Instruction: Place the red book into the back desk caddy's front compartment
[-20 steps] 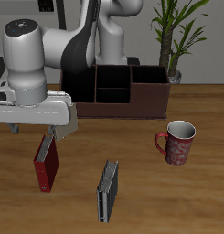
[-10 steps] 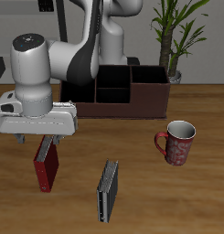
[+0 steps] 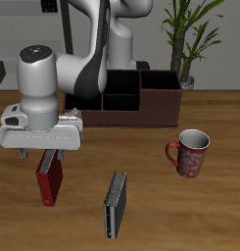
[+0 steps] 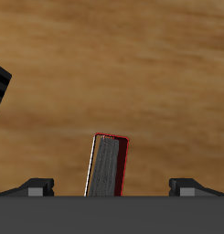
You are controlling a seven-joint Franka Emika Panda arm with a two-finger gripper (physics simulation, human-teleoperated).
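Item: red book [image 3: 50, 178], thin dark-red hardcover with pale page edges, standing upright on the wooden worktop [image 3: 190, 221] near its front edge, well apart from the back desk caddy [image 3: 126, 98] on the far side. I read it as stiff, light and smooth-covered, so somewhat slippery; it should not crush, but it may swing or slide if I pinch it off-centre. Best hold, as I judge it: across the two covers near the upper edge, at mid-length, so the book hangs plumb for lowering into the front compartment [image 3: 119, 99]. Item: end effector [image 3: 43, 155], directly above the book; in the wrist view its two fingertips [image 4: 37, 187] stand wide, one on either side of the book [image 4: 108, 165] with clear worktop between, so I count it spread apart and gripping nothing. Whether the fingers are level with the book's upper edge I cannot tell. Other entries: a black book [image 3: 115, 205] standing beside the red one, a red patterned mug [image 3: 190, 152], a potted plant [image 3: 190, 39] behind the caddy.
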